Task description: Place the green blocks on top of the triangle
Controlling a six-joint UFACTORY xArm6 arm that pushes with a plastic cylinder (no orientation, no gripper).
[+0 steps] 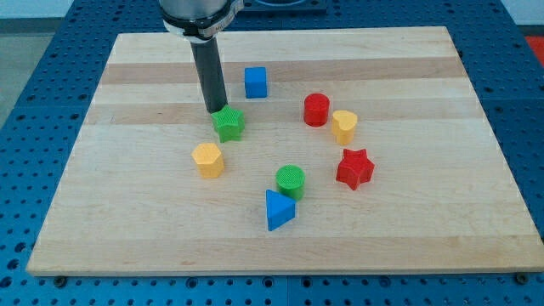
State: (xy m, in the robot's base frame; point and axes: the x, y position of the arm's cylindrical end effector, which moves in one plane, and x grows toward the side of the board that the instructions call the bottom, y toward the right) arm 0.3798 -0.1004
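Non-task items on wooden board (127, 229)
Blue cube (256, 82); red cylinder (316, 110) just beside yellow heart-like block (344, 126); red star (354, 168); yellow hexagonal block (207, 159).

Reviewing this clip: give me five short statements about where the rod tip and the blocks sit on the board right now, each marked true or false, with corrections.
1. My tip sits at the top edge of the green star. True.
2. The green cylinder is at the far right of the board. False: it is just above the blue triangle, close to it or touching.
3. The blue cube lies nearer the view's top than the green star. True.
4. The yellow hexagon is stacked on the red star. False: they lie apart, hexagon at the view's left.
5. The red cylinder is left of the green star. False: it is to its right.
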